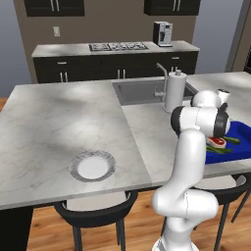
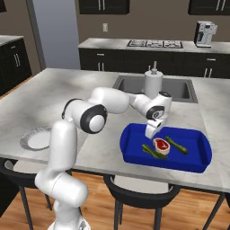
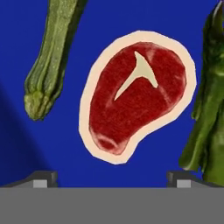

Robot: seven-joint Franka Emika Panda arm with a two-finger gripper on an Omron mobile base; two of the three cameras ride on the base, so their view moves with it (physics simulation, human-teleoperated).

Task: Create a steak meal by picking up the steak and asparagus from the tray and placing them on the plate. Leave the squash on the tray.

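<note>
- Our gripper (image 2: 152, 131) hangs over the blue tray (image 2: 134, 155) with its jaws spread wide and nothing between them; in the hand view the two fingertips (image 3: 43, 178) stand far apart at the bottom, the steak (image 3: 135, 94) centred between and beyond them.
- We judge the wide opening is set so the jaws can straddle the steak on the way down.
- The steak lies flat on the tray floor, between the squash (image 3: 50, 65) on one side and the asparagus (image 3: 210, 109) on the other, close to both but touching neither.
- Those neighbours are what stands in our way: a fingertip could land on the asparagus, or nudge the squash, which should remain on the tray.
- The plate (image 1: 92, 166) sits well apart on the counter (image 1: 59, 122), on the far side of our arm from the tray, so the carry will be long.
- Behind the tray we see a sink (image 2: 179, 87) and a pale canister (image 2: 153, 83), clear of that path.
</note>
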